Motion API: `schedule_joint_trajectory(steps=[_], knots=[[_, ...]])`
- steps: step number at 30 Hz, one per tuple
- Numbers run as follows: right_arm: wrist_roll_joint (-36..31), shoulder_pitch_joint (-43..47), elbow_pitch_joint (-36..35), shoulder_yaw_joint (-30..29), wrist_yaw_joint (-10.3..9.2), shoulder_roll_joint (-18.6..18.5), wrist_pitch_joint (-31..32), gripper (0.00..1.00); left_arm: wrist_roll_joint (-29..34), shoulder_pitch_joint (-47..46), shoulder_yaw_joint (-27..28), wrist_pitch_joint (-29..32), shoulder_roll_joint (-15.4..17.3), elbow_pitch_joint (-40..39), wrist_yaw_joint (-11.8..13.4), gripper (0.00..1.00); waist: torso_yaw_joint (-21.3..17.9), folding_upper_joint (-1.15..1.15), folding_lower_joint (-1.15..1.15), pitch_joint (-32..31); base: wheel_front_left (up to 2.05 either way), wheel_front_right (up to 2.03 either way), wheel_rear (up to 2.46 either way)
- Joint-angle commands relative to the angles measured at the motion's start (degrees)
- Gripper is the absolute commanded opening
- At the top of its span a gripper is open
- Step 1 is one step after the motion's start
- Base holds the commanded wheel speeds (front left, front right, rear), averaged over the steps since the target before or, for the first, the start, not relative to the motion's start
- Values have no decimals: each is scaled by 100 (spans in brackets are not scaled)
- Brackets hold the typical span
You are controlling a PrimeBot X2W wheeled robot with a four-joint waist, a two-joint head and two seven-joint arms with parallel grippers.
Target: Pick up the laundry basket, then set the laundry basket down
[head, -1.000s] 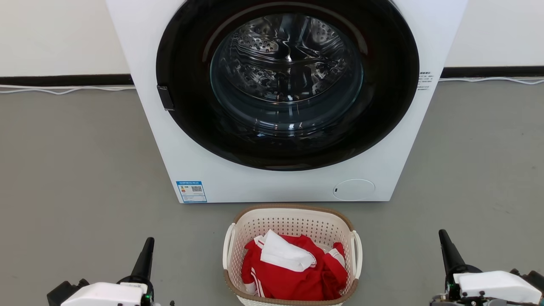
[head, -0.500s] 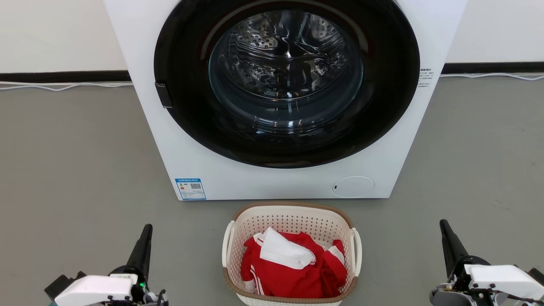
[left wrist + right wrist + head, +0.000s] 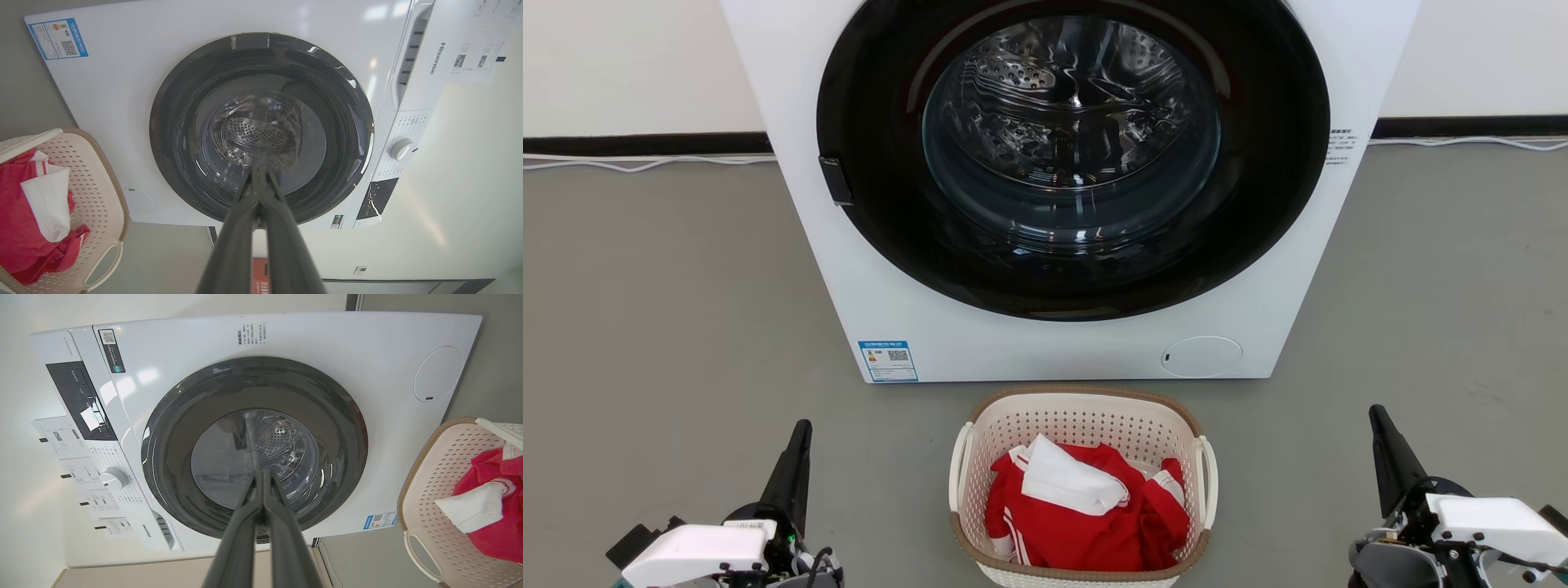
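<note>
The laundry basket (image 3: pixel 1086 416) stands on the grey floor just in front of the washing machine, cream-white and perforated with a brown rim and white loop handles on both sides. Red and white clothes (image 3: pixel 1078 506) lie inside it. My left gripper (image 3: pixel 800 433) is shut and empty, well to the basket's left. My right gripper (image 3: pixel 1378 416) is shut and empty, well to its right. The basket (image 3: pixel 98 192) shows at the lower left of the left wrist view, whose gripper (image 3: pixel 257 171) points at the washer door. The right wrist view has the basket (image 3: pixel 441 465) at the right edge, with the gripper (image 3: pixel 261 473) tips closed.
A white front-loading washing machine (image 3: pixel 947 343) with a closed dark round door (image 3: pixel 1074 155) stands right behind the basket. White cables (image 3: pixel 645 163) run along the wall's base. Open grey floor (image 3: pixel 670 327) lies on both sides.
Both grippers have risen a little in the head view, fingers reaching further forward. The camera has tipped slightly, so the machine and basket sit a bit higher.
</note>
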Motion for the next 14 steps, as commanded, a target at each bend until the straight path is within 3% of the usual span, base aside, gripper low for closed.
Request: schedule_joint_trajectory(steps=[1, 14], knots=[[37, -238, -171, 104, 41, -54, 61, 0, -32, -318, 178, 38, 58, -170, -41, 0, 0, 0, 0, 0, 0, 0, 0], [37, -238, -171, 104, 41, -54, 61, 0, -33, -318, 178, 37, 58, -170, -41, 0, 0, 0, 0, 0, 0, 0, 0]])
